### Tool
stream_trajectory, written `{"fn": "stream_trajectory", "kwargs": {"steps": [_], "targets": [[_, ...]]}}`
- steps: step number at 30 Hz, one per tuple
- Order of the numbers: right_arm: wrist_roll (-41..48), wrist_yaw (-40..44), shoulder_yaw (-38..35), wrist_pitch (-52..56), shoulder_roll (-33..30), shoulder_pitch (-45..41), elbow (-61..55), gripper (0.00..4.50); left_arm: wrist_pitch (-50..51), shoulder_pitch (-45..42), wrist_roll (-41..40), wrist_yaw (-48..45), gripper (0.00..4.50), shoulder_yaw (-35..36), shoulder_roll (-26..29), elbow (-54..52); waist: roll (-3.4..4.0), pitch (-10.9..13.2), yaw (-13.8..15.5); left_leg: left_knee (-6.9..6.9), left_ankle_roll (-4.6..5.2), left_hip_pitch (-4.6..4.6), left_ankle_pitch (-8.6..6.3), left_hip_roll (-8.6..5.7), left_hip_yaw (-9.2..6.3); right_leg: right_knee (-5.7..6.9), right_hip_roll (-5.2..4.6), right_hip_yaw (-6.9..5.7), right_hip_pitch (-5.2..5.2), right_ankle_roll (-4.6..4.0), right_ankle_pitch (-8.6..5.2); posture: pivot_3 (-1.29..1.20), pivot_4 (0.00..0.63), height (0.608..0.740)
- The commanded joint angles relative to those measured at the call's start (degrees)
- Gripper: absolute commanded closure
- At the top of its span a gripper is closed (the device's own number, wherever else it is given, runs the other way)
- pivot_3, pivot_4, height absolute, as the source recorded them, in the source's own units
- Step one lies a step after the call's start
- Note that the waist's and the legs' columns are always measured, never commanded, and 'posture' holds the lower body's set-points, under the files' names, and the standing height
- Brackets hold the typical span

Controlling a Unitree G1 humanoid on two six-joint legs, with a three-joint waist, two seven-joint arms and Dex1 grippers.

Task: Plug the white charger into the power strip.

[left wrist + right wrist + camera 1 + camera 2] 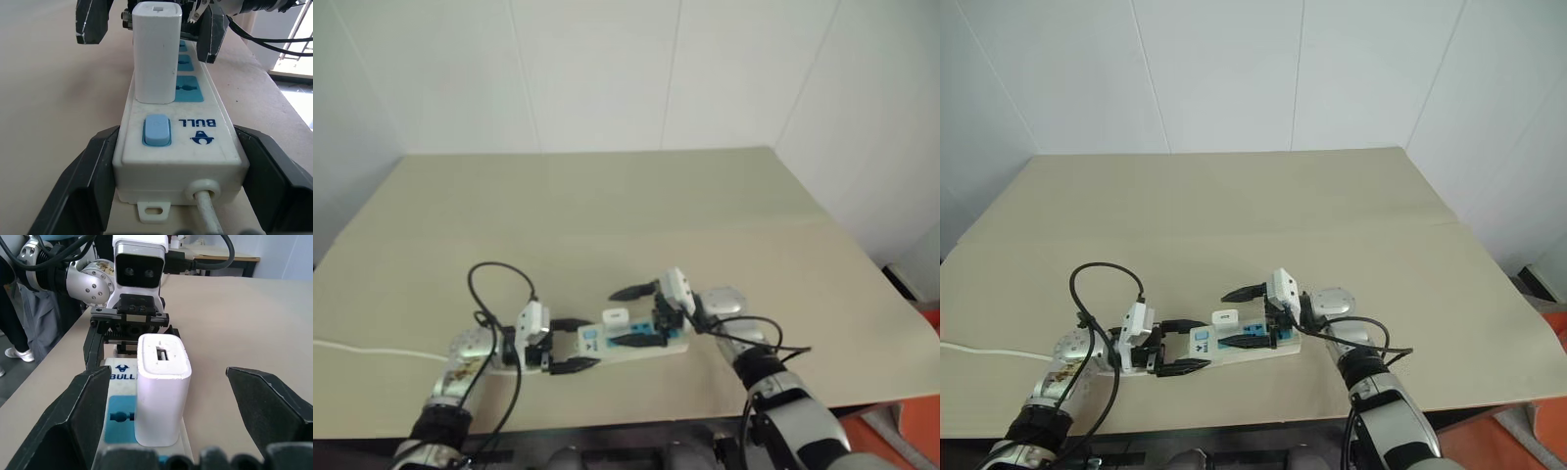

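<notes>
Left gripper (171, 196), jaws clamped on switch end of power strip (195, 132); right gripper (161, 416), jaws apart, flanking white charger (161, 391) standing upright in nearest socket; plugging apparently done, withdrawal remaining.

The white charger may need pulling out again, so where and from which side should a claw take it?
Grip the small white cube-shaped charger across its two flat upright sides, coming from above: it stands upright in the long white power strip, its tall smooth body free above the blue sockets.
</notes>
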Motion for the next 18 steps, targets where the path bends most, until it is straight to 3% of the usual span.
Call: {"fn": "stream_trajectory", "kwargs": {"steps": [1,3,11,18], "targets": [[-1.6,1.3,0.2,0.1,-1.9,1.9,1.9,0.00,1.6,-1.5,-1.7,-0.6,0.50,0.0,-0.4,-1.6,0.00,0.0,0.2,0.01,0.00,-0.01,0.00,-0.01,0.00,-0.01,0.00,0.00,0.01,0.01,0.00,0.00,0.150,0.740],[-1.5,1.5,-0.2,0.2,-2.3,1.7,1.6,0.00,2.2,-1.8,-2.9,-0.7,0.04,0.8,-1.1,-2.0,0.00,0.0,0.2,0.01,0.00,-0.04,0.00,-0.01,0.00,-0.04,-0.01,0.00,0.00,0.01,0.00,0.00,0.150,0.740],[1.7,3.2,-2.7,3.2,-5.4,2.3,-5.8,0.00,11.5,-0.2,-12.7,-5.0,0.04,5.9,3.7,-9.9,0.02,0.1,0.1,-0.04,0.00,-0.13,0.00,0.00,0.00,-0.02,0.00,0.00,-0.13,-0.01,-0.01,0.00,0.150,0.740],[8.8,4.7,-9.7,10.2,-16.6,4.0,-19.2,0.00,16.4,0.9,-15.6,-8.6,0.04,10.6,12.3,-13.0,0.39,0.7,0.4,-0.05,0.00,-0.48,0.00,-0.04,0.01,-0.14,-0.06,-0.02,-0.37,0.04,-0.05,0.00,0.150,0.740]]}}
